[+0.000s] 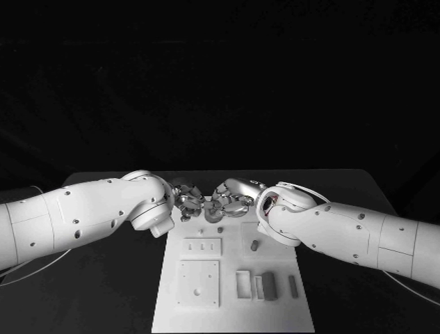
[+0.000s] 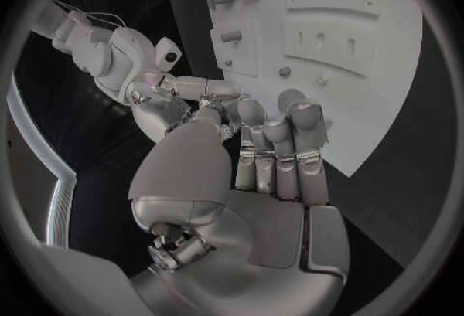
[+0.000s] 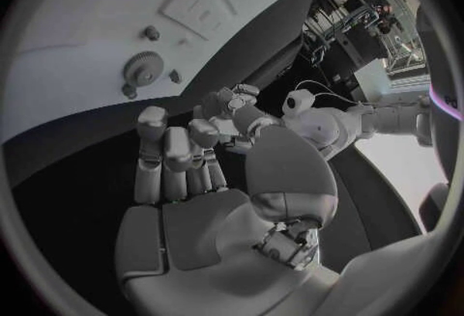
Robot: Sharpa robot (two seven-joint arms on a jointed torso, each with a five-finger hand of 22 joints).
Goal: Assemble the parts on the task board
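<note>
A: Task board [image 1: 230, 292] flat on the desk [image 1: 110, 292], small grey parts [image 1: 267, 285] along its near right. Stiff, light, probably slick; best pinched across the long sides.

B: Left hand [image 1: 192, 203] and right hand [image 1: 232, 200] fingertip to fingertip over the far edge. Carrying anything? Can't tell.

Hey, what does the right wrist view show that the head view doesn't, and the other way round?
Right wrist view: a gear lying on the task board, with small pegs beside it. Head view: the grey bars at the board's near end. Shared: the right hand meeting the left hand at the board's far end.
</note>
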